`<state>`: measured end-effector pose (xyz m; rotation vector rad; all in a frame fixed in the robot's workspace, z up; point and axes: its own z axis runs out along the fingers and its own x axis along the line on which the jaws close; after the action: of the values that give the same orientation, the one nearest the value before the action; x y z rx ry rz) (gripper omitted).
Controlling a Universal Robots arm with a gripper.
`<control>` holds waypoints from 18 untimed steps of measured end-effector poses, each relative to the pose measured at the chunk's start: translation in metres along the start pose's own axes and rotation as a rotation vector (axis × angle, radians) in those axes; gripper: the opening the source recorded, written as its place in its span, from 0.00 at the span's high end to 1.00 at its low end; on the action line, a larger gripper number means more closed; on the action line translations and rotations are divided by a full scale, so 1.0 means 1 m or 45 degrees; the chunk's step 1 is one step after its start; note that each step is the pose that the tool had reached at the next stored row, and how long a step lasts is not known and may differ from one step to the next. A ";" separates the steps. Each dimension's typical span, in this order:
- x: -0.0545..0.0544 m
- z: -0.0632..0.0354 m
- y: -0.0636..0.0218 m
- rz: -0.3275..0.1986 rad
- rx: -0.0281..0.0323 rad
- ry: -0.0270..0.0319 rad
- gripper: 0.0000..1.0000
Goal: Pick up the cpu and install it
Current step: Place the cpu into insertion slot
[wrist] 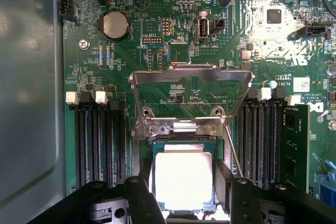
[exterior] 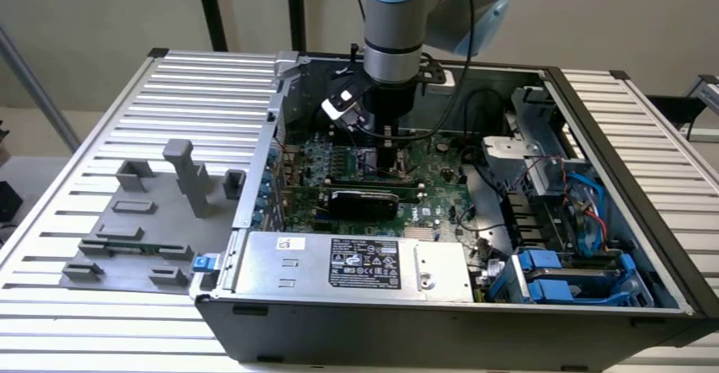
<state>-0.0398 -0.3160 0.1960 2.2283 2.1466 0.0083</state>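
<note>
The cpu [wrist: 184, 177], a small square chip with a bright silver top, sits between my two black fingers [wrist: 143, 195], which press on its opposite sides. My gripper [wrist: 184, 184] is shut on it and holds it level right over the cpu socket [wrist: 181, 141] on the green motherboard [wrist: 131, 45]. The socket's metal load plate [wrist: 189, 74] is swung open, away from the chip. I cannot tell whether the chip rests in the socket or hovers just above it. In the exterior view my gripper [exterior: 386, 161] reaches straight down into the open computer case [exterior: 629, 179].
Memory slots [wrist: 100, 140] flank the socket on both sides, with a memory module [wrist: 294, 145] in one. A silver power supply box [exterior: 354, 263] lies along the case's front. Grey fixture blocks [exterior: 168, 213] stand on the table at the exterior view's left. Cables and blue drive bays [exterior: 561, 272] fill the right.
</note>
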 end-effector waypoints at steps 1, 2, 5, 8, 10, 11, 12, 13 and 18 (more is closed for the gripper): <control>0.000 0.0001 0.0000 0.000 -0.0001 0.0000 0.45; 0.000 0.0002 0.0000 0.000 -0.0001 0.0000 0.45; 0.000 0.0003 0.0000 0.000 0.0000 -0.0001 0.45; 0.000 0.0004 0.0003 0.000 0.0000 -0.0001 0.45; 0.000 0.0004 0.0003 0.000 -0.0001 0.0000 0.45; 0.000 0.0004 0.0003 0.000 -0.0001 0.0000 0.45; 0.000 0.0004 0.0004 0.000 -0.0001 0.0000 0.45; 0.000 0.0004 0.0004 0.000 -0.0002 0.0001 0.45; 0.000 0.0007 0.0005 0.000 -0.0012 0.0010 0.44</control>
<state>-0.0393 -0.3159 0.1953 2.2283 2.1464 0.0102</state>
